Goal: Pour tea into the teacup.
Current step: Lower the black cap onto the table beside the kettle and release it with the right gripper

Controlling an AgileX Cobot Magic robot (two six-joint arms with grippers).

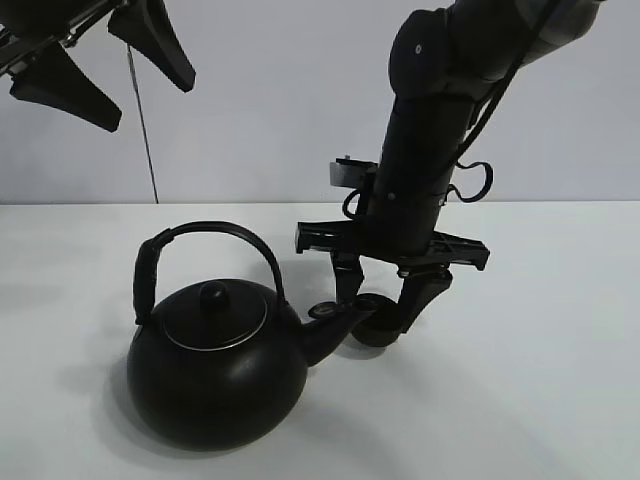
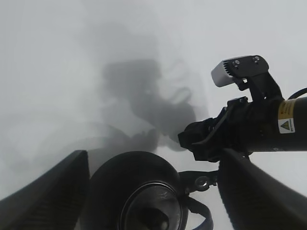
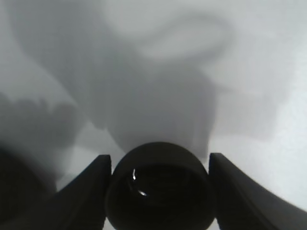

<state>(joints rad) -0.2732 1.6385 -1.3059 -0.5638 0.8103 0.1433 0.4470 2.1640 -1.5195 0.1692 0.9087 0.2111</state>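
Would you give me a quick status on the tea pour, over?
Left gripper open, raised high. Right gripper shut on teacup, beside kettle spout. Kettle on table, unheld. Nothing blocking.

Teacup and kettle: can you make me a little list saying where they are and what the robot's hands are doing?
teacup: tiny, black, between the fingers of the right gripper, close beside the spout
kettle: big, black, upright on the white table, lid on, nothing holding it
right gripper: shut on the teacup
left gripper: open, up high, holding nothing
pouring: not started, kettle not tipped
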